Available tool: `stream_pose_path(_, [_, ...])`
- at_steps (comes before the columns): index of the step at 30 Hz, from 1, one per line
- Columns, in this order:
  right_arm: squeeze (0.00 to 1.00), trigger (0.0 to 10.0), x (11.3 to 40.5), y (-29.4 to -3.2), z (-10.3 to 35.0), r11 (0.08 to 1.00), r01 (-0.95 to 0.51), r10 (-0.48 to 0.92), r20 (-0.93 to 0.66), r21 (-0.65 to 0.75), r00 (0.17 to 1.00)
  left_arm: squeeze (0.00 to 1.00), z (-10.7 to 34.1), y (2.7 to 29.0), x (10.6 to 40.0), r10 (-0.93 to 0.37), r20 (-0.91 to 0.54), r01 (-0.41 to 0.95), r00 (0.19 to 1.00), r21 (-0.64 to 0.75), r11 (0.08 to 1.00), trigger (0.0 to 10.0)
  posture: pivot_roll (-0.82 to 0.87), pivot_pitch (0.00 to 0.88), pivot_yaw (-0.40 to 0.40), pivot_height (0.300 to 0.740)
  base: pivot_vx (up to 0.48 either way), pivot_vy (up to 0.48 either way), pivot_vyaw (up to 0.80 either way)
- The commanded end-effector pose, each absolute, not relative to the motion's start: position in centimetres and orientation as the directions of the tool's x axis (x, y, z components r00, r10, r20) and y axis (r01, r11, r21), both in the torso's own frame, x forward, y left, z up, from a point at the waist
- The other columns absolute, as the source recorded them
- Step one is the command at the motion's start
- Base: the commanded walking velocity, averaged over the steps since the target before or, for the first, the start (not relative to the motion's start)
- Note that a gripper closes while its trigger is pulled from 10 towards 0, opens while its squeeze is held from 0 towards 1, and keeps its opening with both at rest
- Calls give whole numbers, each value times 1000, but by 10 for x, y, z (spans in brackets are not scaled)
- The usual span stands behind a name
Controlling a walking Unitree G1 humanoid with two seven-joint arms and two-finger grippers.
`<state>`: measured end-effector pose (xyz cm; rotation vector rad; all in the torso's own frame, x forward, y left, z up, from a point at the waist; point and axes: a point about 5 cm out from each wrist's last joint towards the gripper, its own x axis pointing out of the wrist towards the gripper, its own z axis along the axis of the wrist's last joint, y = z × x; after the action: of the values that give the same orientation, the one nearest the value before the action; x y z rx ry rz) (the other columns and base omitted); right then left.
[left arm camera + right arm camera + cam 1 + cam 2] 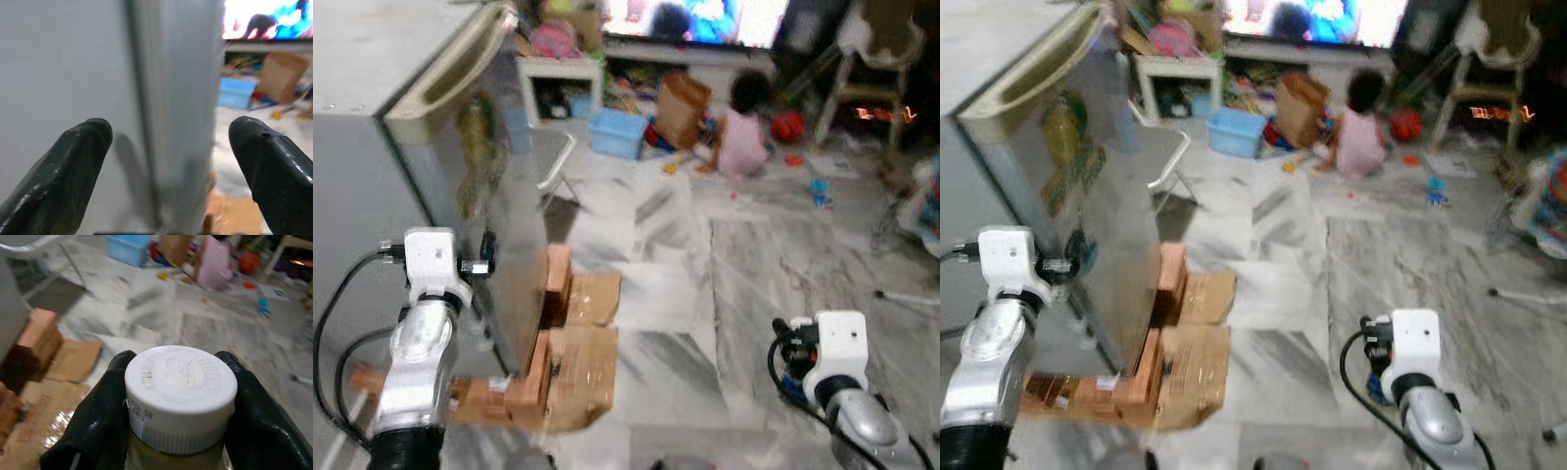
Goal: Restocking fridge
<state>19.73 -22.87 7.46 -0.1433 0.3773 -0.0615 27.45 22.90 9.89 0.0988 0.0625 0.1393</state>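
Note:
A grey fridge (362, 186) stands at my left, its door (504, 225) topped by a beige handle (450, 83). My left gripper (171, 134) is open, and its two black fingers (73, 161) straddle the vertical edge of the fridge door (166, 98). In the left eye view that left gripper (486, 259) sits against the door's side at mid height. My right gripper (175, 360) is shut on a jar with a white ribbed cap (181, 396) and yellowish contents. The right arm (837, 362) is held low over the marble floor, right of the fridge.
Bricks (533, 377) and flattened cardboard (582, 367) lie at the fridge's foot. A person (741, 132) sits on the floor (754, 284) far ahead among toys, a blue bin (617, 132) and a brown box (680, 108). A TV (695, 20) and a high chair (871, 69) stand behind.

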Motion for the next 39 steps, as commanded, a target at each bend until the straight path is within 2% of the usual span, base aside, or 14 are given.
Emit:
stream_pose_path(1, [0, 10000, 198, -229, 81, 988, 30, -80, -339, -149, 938, 0, 103, 228, 280, 133, -36, -129, 990, 92, 987, 10000, -3, 0, -46, 740, 0, 0, 0])
stream_pose_path(9, [0, 10000, 200, -228, 81, 989, 25, -74, -344, -143, 936, 0, 97, 206, 295, 7, -67, -4, 998, 48, 999, 10000, -11, 0, -46, 740, 0, 0, 0])
stream_pose_path(23, [0, 10000, 206, -226, 82, 989, 32, -81, -340, -146, 937, 0, 100, 192, 317, -42, -44, 43, 998, 22, 999, 10000, -18, 0, -43, 740, 0, 0, 0])
stream_pose_path(30, [0, 10000, 206, -226, 81, 988, 38, -88, -342, -149, 936, 0, 99, 164, 313, -217, -43, 219, 975, 26, 975, 10000, -17, 0, -38, 740, 0, 0, 0])
stream_pose_path(39, [0, 10000, 208, -225, 81, 989, 37, -86, -341, -146, 936, 0, 97, 155, 321, -221, -55, 223, 974, 33, 974, 10000, -13, 0, -43, 740, 0, 0, 0])
